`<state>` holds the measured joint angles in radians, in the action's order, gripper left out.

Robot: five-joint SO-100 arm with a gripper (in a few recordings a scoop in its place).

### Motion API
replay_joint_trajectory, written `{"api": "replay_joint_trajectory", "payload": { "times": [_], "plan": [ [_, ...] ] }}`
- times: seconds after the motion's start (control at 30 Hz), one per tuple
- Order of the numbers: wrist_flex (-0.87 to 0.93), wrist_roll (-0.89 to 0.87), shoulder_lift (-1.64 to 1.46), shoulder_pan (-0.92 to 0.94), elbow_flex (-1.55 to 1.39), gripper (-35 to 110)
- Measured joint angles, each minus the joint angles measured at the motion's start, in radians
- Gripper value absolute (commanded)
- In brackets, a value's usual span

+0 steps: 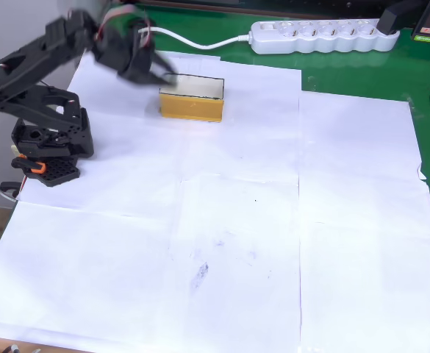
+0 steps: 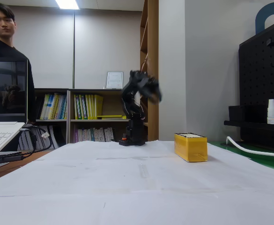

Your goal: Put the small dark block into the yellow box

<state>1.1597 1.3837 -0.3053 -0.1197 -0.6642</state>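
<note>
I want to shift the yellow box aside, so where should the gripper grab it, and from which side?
Probably from above, pinching one long wall at its rim: the yellow box sits upright with its top open, so a finger can drop inside. The whole box may be too wide for the gripper, blurred here.

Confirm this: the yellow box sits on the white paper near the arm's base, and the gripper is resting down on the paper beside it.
Not quite. The yellow box does sit on the white paper near the arm's base, but the gripper is raised in the air, above the box, not resting on the paper. The fixed view shows this.
</note>
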Motion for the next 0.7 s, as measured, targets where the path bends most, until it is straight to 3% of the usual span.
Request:
{"api": "replay_joint_trajectory", "payload": {
  "times": [0.13, 0.37, 0.7],
  "plan": [
    [-0.014, 0.080, 0.160, 0.057, 0.275, 0],
    [0.058, 0.049, 0.360, 0.074, 0.529, 0],
    [0.247, 0.061, 0.480, 0.089, 0.578, 0]
  ]
}}
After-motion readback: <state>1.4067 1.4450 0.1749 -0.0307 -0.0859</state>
